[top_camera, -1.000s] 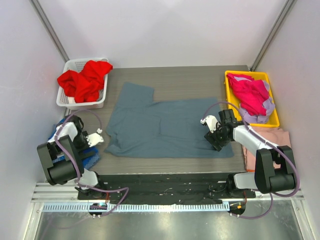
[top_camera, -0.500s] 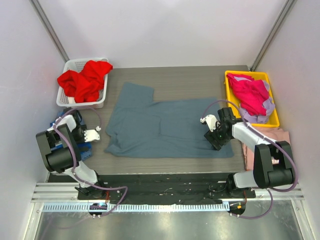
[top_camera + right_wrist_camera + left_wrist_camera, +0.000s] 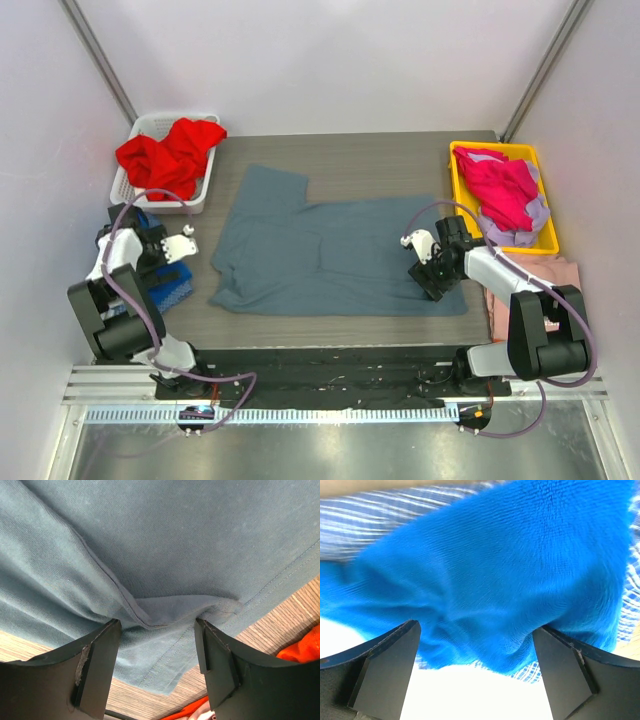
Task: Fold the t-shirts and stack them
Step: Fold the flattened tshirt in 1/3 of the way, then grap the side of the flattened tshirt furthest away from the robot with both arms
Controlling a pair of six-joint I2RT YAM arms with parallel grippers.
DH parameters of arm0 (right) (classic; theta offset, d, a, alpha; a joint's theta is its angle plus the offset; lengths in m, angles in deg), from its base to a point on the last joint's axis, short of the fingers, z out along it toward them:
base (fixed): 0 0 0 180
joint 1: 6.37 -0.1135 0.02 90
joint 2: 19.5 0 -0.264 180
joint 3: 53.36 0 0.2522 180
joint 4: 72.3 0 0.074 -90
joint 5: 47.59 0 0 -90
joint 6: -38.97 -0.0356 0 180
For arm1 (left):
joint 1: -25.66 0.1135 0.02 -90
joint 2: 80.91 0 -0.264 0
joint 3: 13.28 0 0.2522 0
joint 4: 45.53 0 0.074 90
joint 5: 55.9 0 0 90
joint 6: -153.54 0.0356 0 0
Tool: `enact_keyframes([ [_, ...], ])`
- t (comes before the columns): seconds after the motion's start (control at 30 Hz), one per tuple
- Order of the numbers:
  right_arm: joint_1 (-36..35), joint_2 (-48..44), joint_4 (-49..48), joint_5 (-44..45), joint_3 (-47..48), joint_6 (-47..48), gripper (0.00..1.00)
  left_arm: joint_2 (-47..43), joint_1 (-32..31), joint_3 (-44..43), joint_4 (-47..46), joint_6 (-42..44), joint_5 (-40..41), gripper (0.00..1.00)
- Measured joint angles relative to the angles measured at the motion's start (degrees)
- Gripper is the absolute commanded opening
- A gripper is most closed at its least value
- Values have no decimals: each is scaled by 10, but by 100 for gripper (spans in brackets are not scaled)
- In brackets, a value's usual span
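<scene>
Since a second ago the left pincer point(image 3: 181, 243) has swung back toward the white basket point(image 3: 130, 190), spread wide over the royal blue shirt point(image 3: 165, 285). That basket holds a red shirt point(image 3: 165, 157); the yellow bin point(image 3: 505, 152) holds magenta cloth point(image 3: 505, 190). Between them, the slate blue-grey shirt point(image 3: 330, 255) lies spread on the table point(image 3: 400, 150), the right pincer point(image 3: 156, 630) part open over it.

black-and-white arms point(image 3: 120, 290), purple cables point(image 3: 135, 300)

Slate blue-grey t-shirt point(image 3: 165, 540) filling most of frame, a fold bunched between right claw point(image 3: 156, 630) fingers; wood-grain bench point(image 3: 280, 630) lower right.
</scene>
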Motion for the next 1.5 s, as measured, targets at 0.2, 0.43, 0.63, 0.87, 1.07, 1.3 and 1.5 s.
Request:
enact_keyframes([
  [0.2,0,0,0,0,0,0,69,-101,0,-8,38,-19,-78,100],
  [0.43,0,-4,-2,0,-2,0,69,-191,-4,-6,91,-54,-138,100],
  [0.63,0,-17,-17,10,-2,-26,70,-150,-42,-68,120,-216,-206,100],
  [0.87,0,-55,-44,44,78,-72,71,-24,-86,-192,96,-451,-272,100],
  [1.07,0,-24,-83,67,181,-101,71,38,-200,-218,43,-558,-247,100],
  [1.3,0,76,-120,100,220,-116,70,162,-290,-299,-2,-622,-207,100],
  [1.5,0,170,-136,114,256,-121,70,257,-306,-374,-46,-668,-163,100],
])
